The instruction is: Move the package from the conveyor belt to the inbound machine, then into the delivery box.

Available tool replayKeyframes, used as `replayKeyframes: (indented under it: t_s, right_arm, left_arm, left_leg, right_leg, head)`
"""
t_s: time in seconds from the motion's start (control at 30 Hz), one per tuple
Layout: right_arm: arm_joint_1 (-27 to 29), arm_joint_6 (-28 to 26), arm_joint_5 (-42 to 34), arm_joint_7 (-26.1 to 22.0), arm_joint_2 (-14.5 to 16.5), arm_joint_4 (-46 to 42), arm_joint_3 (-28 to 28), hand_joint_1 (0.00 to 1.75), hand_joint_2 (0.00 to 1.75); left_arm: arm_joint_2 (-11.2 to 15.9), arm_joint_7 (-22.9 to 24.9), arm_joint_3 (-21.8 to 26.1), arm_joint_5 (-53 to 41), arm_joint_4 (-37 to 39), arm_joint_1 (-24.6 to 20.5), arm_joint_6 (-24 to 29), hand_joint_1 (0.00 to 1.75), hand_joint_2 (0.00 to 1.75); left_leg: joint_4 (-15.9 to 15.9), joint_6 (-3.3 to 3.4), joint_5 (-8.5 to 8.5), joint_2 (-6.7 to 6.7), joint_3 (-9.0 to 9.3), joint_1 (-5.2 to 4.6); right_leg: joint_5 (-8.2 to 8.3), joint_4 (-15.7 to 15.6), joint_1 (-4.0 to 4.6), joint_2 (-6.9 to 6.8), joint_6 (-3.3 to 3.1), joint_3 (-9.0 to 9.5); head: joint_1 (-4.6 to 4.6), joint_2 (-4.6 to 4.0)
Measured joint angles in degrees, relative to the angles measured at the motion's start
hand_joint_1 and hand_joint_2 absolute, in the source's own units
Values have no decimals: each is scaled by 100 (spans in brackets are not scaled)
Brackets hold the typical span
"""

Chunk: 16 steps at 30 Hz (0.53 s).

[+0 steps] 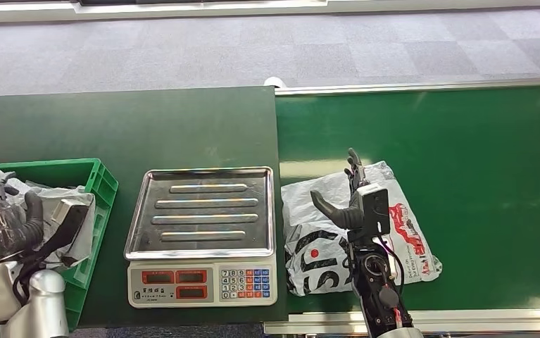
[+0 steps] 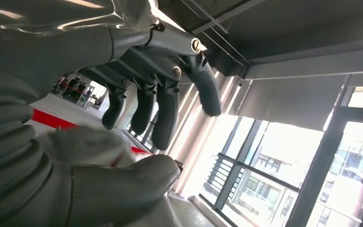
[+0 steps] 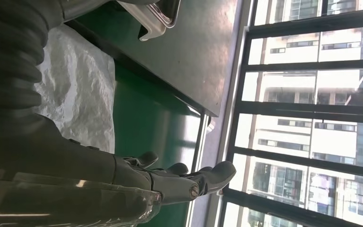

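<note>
Grey carpet tiles stretch behind a dark green worktable and conveyor belt at a parcel station. At far left, the robot's left hand rests over a green delivery box holding wrapped parcels; its fingers hang apart and hold nothing. Beside the box stands the weighing scale, its steel tray bare. To the right, the white-and-red package lies on the belt, just beside the scale. The right hand hovers above it, fingers spread wide, not gripping. Neither transfer appears done for this package; the pickup seems not yet made.
</note>
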Motion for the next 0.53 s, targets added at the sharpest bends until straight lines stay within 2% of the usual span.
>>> replayKeyframes:
  t_s: [0.17,0.3,0.43,0.53]
  right_arm:
    - [-1,0,-13,-23,0,23,0,0,175]
    - [-1,0,-35,-37,0,31,2,0,175]
    - [-1,0,-49,-48,0,40,2,0,175]
    - [-8,0,-60,-65,1,57,5,0,175]
  left_arm:
    - [-242,-765,713,454,-41,-295,-1,0,175]
    - [-338,-1319,981,970,-48,-430,-2,0,175]
    - [-402,-1532,944,1685,-184,-388,-2,0,0]
    - [-416,-1540,692,2432,-410,-198,-2,0,0]
  left_leg:
    - [0,3,-2,-2,0,-8]
    - [0,3,-2,-5,1,-8]
    - [0,3,-2,-12,1,-8]
    - [2,4,-1,-20,-4,-8]
  right_leg:
    - [0,-1,-9,-1,2,-2]
    - [-1,-1,-9,-2,2,-1]
    - [-1,-1,-9,-6,2,1]
    - [-2,-1,-9,-12,3,-1]
  head:
    - [-1,0]
    - [-2,0]
    - [-1,0]
    - [0,0]
